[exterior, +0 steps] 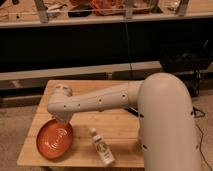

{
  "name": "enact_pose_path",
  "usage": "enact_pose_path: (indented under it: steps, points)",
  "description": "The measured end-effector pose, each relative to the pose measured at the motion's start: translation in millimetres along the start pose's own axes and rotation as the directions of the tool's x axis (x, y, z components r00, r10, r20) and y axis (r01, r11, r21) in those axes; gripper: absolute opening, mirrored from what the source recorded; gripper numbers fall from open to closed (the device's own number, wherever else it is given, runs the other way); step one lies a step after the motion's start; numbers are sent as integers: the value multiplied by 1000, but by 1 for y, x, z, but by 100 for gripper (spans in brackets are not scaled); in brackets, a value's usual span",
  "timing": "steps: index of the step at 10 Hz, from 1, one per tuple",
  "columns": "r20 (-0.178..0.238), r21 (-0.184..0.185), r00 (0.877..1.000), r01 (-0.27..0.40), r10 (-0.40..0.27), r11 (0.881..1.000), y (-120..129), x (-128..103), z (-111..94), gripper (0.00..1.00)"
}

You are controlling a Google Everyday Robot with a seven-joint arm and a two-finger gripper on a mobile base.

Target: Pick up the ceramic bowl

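The ceramic bowl (54, 139) sits at the front left of the wooden bench (117, 130), tilted so that its orange-red inside with the pale concentric rings faces up and toward the camera; its left edge lies just inside the bench's left side, and its upper right rim lies right under the end of the arm. The white arm (95, 103) stretches from the large rounded body at right across the bench to the left, a row of small dark dots along its side; it ends in a rounded joint above the bowl. The gripper (62, 121) points downward from that joint and meets the bowl at its upper rim; it is mostly hidden behind the arm's end, but it has hold of the rim. A small white bottle (101, 147) lies on its side just right of the bowl, cap toward the back, apart from the dish. Behind the bench runs a dark low wall, and above it a shelf (100, 20) carrying cluttered items too dim to name.
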Motion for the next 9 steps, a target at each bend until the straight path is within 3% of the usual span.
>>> enact_pose_path:
  steps: [9]
  points:
    - [2,0,999,51,-51,999,-1,-2,-14,0]
